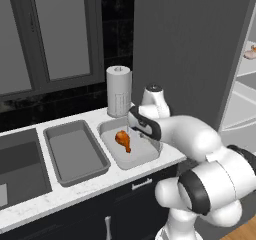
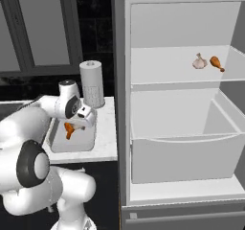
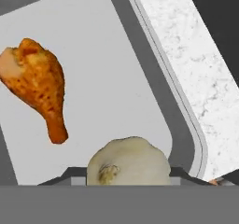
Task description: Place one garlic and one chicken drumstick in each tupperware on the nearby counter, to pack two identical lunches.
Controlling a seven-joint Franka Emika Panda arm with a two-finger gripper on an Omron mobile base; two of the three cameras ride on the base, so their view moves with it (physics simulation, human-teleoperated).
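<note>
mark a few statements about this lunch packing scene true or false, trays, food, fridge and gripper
1. A chicken drumstick lies in the tupperware nearer the fridge. True.
2. The other tupperware already holds a garlic. False: it holds no food.
3. The gripper holds a garlic over the tray with the drumstick. True.
4. The fridge door is closed. False: it stands open, showing its shelves.
5. A second garlic and a second drumstick sit on a fridge shelf. True.
6. The paper towel roll lies on its side. False: it stands upright behind the trays.
</note>
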